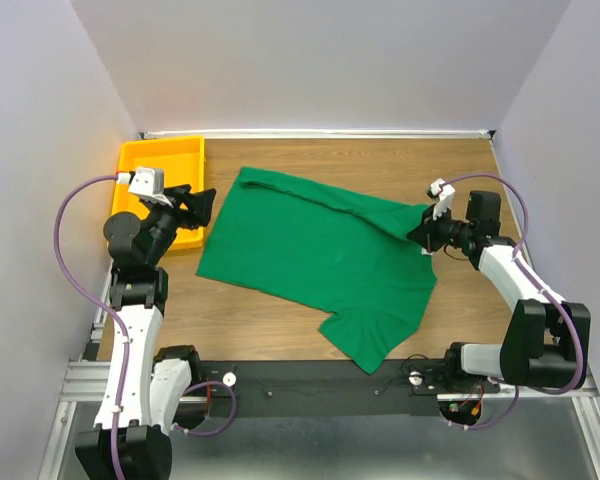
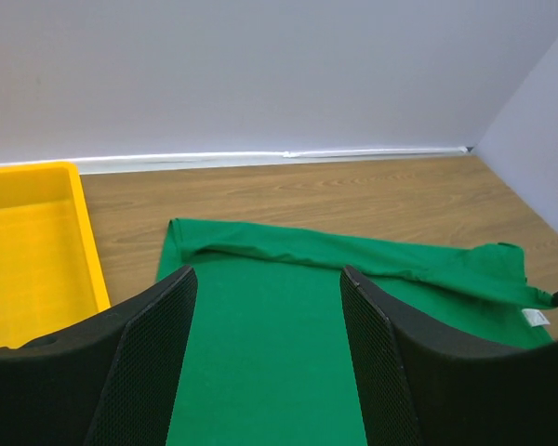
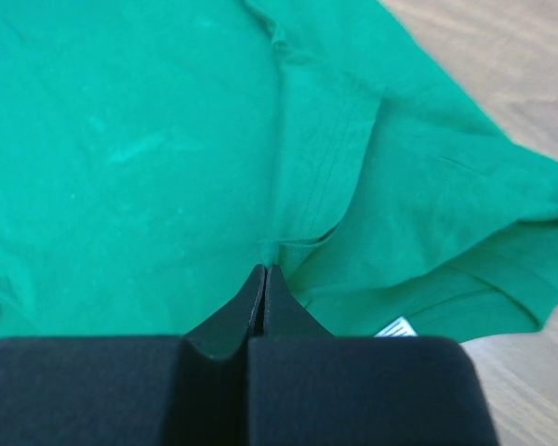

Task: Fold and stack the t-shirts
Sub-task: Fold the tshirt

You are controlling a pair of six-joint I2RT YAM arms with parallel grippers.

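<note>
By the tray [image 1: 165, 160], left jaws gape empty; right jaws pinch t-shirt [image 1: 320, 260] (edge raised).

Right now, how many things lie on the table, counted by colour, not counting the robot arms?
Green: 1, the t-shirt
Yellow: 1, the tray
Total: 2

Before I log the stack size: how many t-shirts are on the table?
1: a green t-shirt spread mid-table, its right edge pinched by the right claw. Another could hide underneath.
</note>
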